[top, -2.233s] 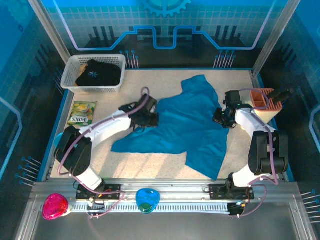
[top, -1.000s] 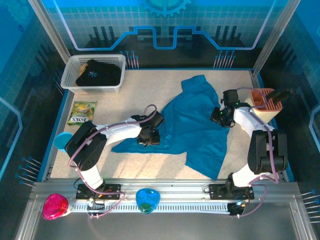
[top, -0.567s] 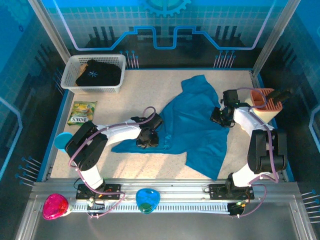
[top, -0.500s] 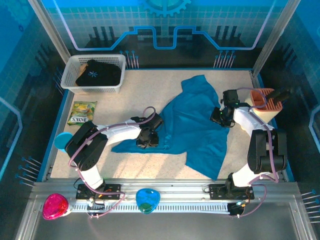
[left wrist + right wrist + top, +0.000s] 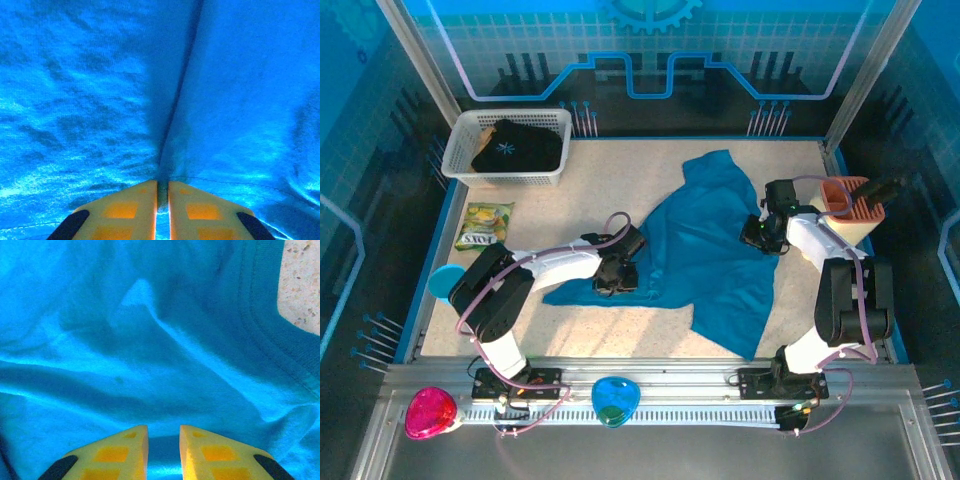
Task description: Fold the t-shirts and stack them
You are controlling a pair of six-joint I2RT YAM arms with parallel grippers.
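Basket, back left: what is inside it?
A bunched black shirt with a pale starburst print lies in the white basket. Anything beneath the shirt is covered.

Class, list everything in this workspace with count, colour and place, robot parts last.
teal t-shirt: one, teal-blue, rumpled mid-table
black t-shirt: one, black with pale starburst, in basket
basket: one, white, far left corner
snack packet: one, green-yellow, table's left
cup: one, light blue, left edge
holder: one, orange, right edge
pink dome: one, pink, near rail
blue dome: one, blue, near rail
left gripper: one, yellow fingers, pinching teal t-shirt
right gripper: one, yellow fingers, open above its right edge
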